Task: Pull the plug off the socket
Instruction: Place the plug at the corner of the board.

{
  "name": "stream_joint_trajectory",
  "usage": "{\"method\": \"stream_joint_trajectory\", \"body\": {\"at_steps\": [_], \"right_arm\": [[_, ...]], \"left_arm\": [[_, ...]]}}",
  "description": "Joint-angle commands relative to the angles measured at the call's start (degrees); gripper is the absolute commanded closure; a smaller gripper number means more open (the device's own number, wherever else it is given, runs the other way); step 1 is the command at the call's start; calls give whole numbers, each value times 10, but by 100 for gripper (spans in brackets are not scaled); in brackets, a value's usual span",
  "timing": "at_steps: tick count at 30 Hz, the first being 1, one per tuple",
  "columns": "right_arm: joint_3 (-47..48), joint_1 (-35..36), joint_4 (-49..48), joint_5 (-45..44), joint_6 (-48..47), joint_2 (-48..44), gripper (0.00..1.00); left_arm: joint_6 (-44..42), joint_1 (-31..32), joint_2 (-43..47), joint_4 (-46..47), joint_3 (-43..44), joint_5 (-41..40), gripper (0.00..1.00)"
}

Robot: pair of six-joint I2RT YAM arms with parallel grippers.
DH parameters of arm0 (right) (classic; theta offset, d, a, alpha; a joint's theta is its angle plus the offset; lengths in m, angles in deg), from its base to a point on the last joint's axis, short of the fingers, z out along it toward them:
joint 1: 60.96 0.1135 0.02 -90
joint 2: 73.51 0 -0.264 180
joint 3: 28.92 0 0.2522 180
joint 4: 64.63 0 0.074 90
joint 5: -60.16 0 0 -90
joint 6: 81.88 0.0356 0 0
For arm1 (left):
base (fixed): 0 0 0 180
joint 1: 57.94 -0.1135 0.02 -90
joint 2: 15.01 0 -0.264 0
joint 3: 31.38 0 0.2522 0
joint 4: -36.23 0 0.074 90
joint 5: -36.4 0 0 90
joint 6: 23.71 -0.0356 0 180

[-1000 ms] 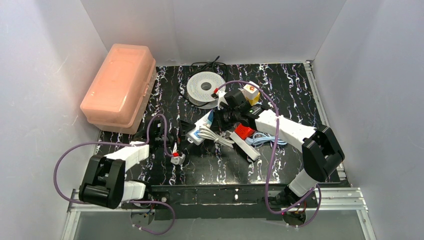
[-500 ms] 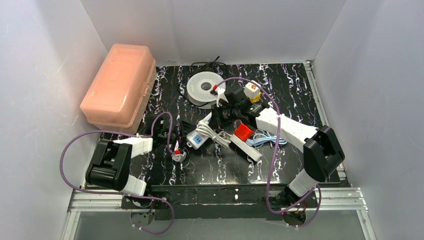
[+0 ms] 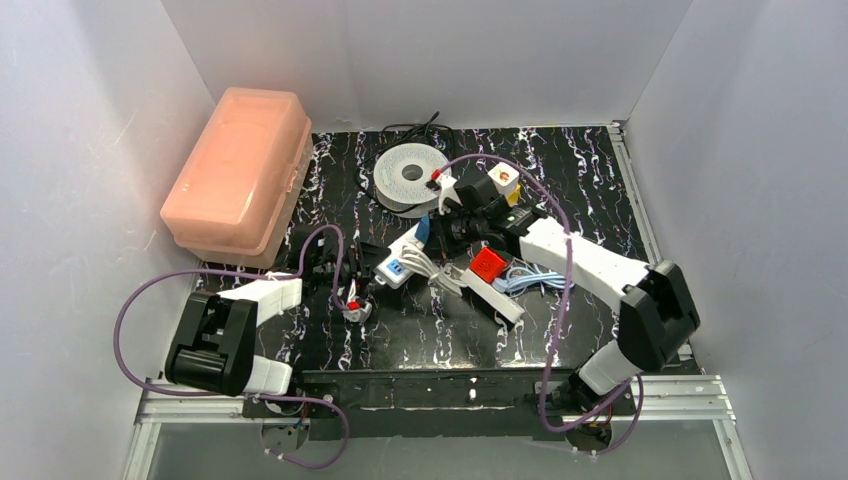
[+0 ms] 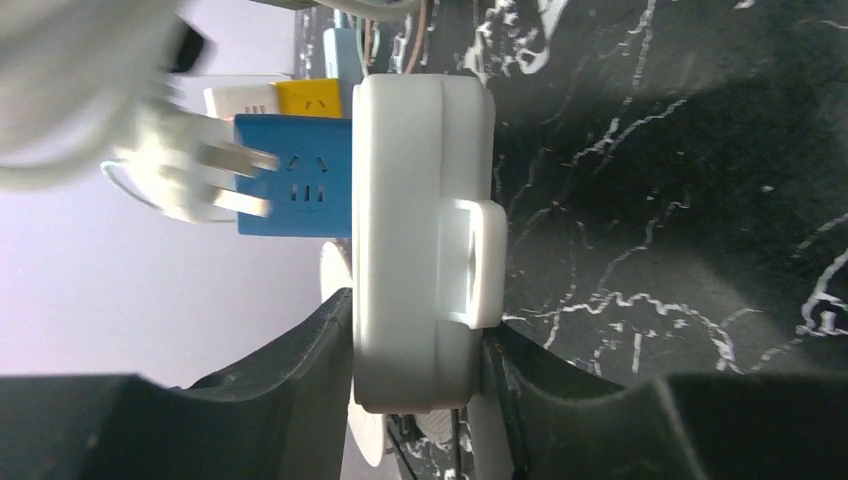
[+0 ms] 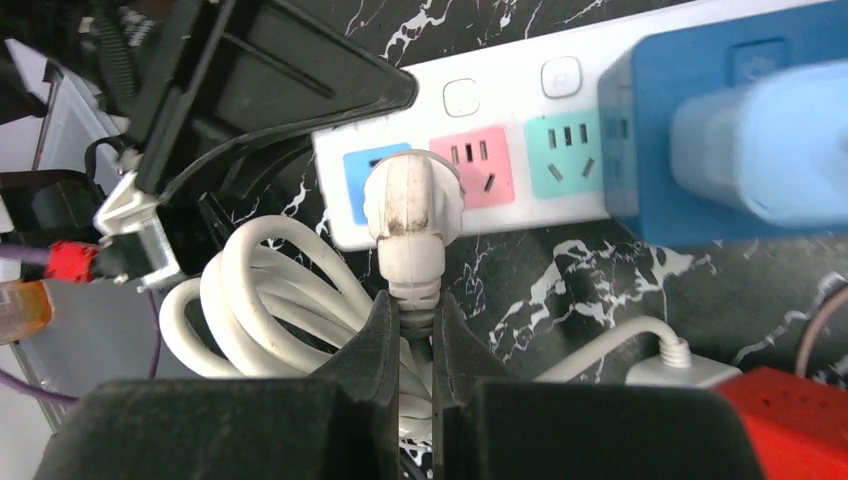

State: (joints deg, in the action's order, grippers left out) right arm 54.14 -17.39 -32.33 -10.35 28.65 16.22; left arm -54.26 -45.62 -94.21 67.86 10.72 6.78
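Far L: a pink lidded box (image 3: 235, 170) is set against the L wall, on the black marbled table (image 3: 600, 180).

L gripper (image 4: 415, 345): closed on one end of the white strip (image 4: 420, 200), w/ one finger (image 4: 295, 355) over its top face and the other under it. The strip is seen edge-on in the L wrist view.

Centre: the white plug (image 5: 410, 195) is located at the blue socket (image 5: 362, 180), the end outlet of the strip; a pink outlet (image 5: 470, 165) and a teal outlet (image 5: 565, 150) follow in a row. In the L wrist view the prongs are seen bare betw. plug body and socket face, so the plug is not seated flush. Whether the tips are in the slots cannot be told (blurred). A white cord (image 5: 260, 290) is coiled just beside the plug. A spool (image 3: 410, 178) lies behind the strip, apart from it.

R gripper (image 5: 415, 320): closed tight on the plug's neck, just under the head, w/ a finger on either side.

R of the teal outlet, a blue adapter (image 5: 650, 150) is seated on the strip. A red block (image 3: 489, 263) is seen near the cord coil, on its R.
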Motion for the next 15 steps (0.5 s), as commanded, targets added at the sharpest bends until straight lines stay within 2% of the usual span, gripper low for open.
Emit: {"method": "stream_joint_trajectory", "body": {"at_steps": [1,4,7,9,11,15], "right_arm": [[-3,-9,13,-11,-7,-109,99],[-41,-21,29,-24,-1,-164,99],[-80,-30,43,-43,9,-216,99],[-101,-34,50,-50,14,-241,99],[-121,-37,53,-49,16,-255,99],[-143,-35,67,-21,13,-257,99]], "left_arm": [[-56,1,-4,-146,-16,-21,57],[-65,1,-18,-183,-26,-64,46],[-78,1,-39,-210,-30,-112,39],[-85,1,-54,-218,-32,-145,26],[-79,-4,-66,-197,-38,-159,4],[-34,-7,-40,-193,-40,-187,2]]}}
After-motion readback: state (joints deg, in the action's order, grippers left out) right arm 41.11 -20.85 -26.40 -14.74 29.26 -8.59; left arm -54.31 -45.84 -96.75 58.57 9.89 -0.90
